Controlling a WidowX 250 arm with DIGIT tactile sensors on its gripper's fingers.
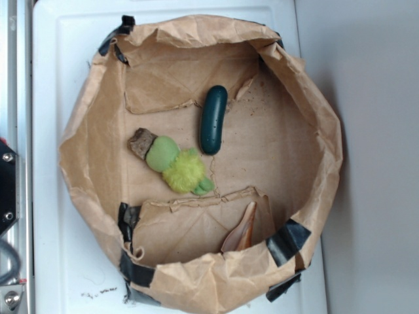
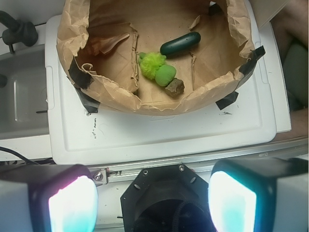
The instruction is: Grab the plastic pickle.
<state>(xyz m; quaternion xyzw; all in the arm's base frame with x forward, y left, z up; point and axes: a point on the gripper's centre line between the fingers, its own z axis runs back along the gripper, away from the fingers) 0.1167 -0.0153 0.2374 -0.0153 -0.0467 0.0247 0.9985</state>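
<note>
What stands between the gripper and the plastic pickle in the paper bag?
The bag's near paper wall and the fuzzy green plush toy lie between the open gripper and the plastic pickle. Nothing covers it from above.

Lab bench: taped paper bin (image 1: 91, 163), white tray (image 2: 159, 135).

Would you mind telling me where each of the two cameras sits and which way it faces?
Exterior: overhead, looking straight down into the paper bag; only a dark robot part at the left edge shows.
Wrist: on the arm, set back from the bag, looking forward and down; the gripper with jaws spread fills the bottom.
Shared: bag, plastic pickle and plush toy beside it.
</note>
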